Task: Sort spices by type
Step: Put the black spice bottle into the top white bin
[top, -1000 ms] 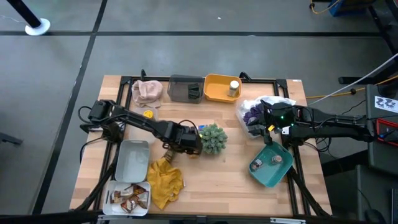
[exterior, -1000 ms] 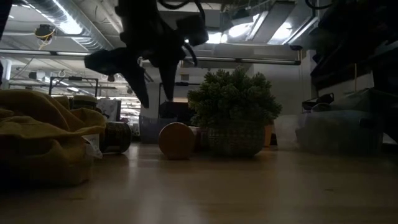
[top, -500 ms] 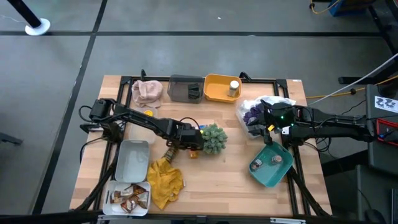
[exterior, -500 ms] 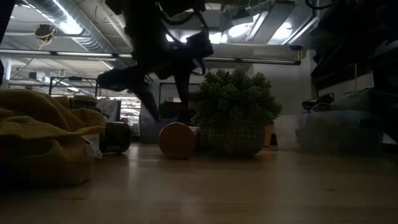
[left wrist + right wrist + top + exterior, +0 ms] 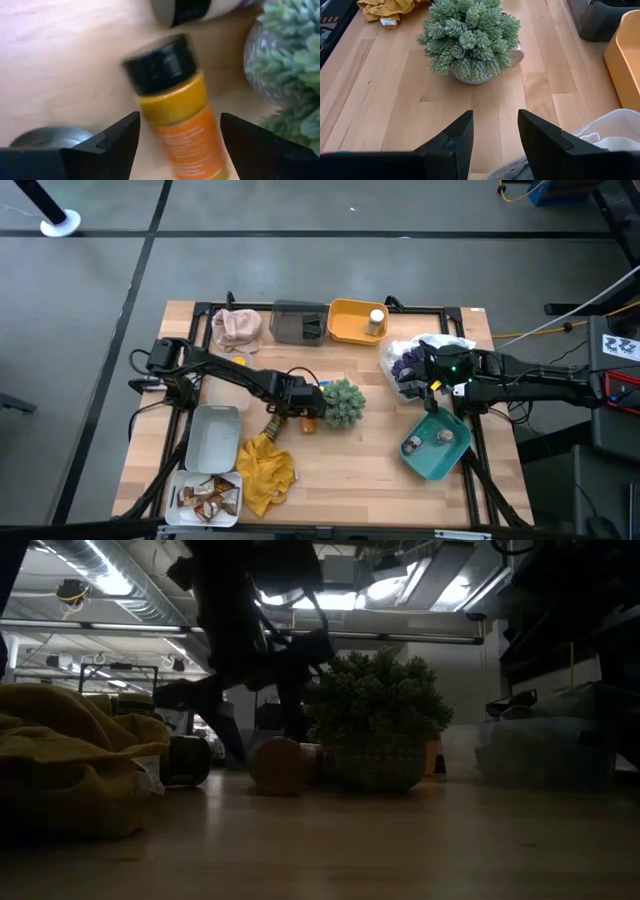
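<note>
So my left gripper (image 5: 175, 145) is spread wide, a finger on each side of the orange bottle (image 5: 177, 117), not squeezing it. The bottle lies on its side right at the plant ball's (image 5: 342, 402) 8 o'clock, near table centre. Looks light, rigid and slick, so it'll probably roll. I'd pinch the labelled body mid-length, not the black cap. My right gripper (image 5: 495, 131) waits half open, holding nothing, at 3 o'clock.

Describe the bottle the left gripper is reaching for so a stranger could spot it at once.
Find the green spiky plant at the table's middle. Just on its left-arm side lies an orange spice bottle on its side on the wood, between the open fingers of the left gripper. Its black cap and orange label set it apart from the white jar beside it.
</note>
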`<action>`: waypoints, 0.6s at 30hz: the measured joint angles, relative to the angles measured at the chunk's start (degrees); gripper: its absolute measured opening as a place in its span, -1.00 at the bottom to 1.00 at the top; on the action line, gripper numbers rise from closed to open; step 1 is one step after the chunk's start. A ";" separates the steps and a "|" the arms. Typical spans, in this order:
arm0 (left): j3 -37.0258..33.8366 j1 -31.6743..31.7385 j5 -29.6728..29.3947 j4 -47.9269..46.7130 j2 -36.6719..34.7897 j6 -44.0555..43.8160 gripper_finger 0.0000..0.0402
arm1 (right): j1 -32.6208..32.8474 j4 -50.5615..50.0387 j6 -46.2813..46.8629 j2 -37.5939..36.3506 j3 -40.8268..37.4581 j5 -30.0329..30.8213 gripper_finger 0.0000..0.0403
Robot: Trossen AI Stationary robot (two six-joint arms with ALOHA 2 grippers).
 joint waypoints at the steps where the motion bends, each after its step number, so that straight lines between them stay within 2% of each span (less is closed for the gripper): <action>1: -0.18 0.19 -0.14 0.73 0.46 0.44 0.28 | -0.02 0.00 0.00 -0.01 0.00 0.00 -0.23; 12: -0.20 0.68 -0.87 1.81 2.44 7.74 0.26 | 0.02 0.11 0.00 0.01 0.00 -0.03 -0.23; 18: -0.19 0.68 -0.75 2.06 2.44 12.03 -0.06 | 0.01 0.06 0.02 0.01 0.00 -0.04 -0.23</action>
